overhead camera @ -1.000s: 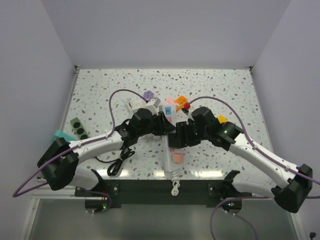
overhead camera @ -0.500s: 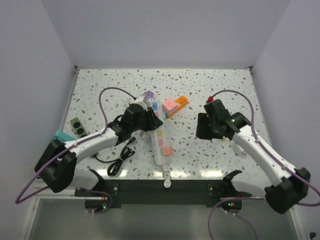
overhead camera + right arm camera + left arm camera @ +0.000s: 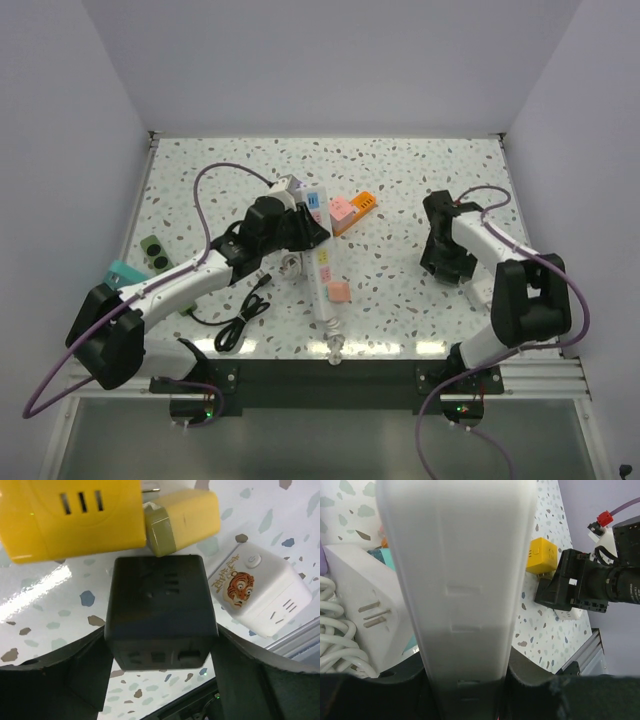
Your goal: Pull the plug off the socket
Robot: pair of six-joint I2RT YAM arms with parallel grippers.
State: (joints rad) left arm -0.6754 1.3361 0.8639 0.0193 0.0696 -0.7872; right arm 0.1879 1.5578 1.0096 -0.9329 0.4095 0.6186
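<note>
- Right wrist view: the black plug (image 3: 160, 610) sits between the two fingers of the right gripper (image 3: 161, 642). It is just beside a yellow cube (image 3: 70, 515) and near a white cube with a tiger print (image 3: 260, 595).
- I cannot tell whether those jaws are clamped on the plug or only flank it. The fingers lie close along both sides, and no clear gap or contact shows.
- Top external view: the power strip (image 3: 325, 280) is held up above mid-table, well apart from the plug. The left gripper (image 3: 303, 228) is clenched on the strip near its far end.
- Judging from that separation, the plug is already off the socket.
- Handling: the plug looks like a rigid, light plastic cube with smooth and probably slippery faces. It is best pinched across two opposite flat sides at mid-height.
- The strip is long, stiff and light, so it would likely swing unless held close to the socket in use.
</note>
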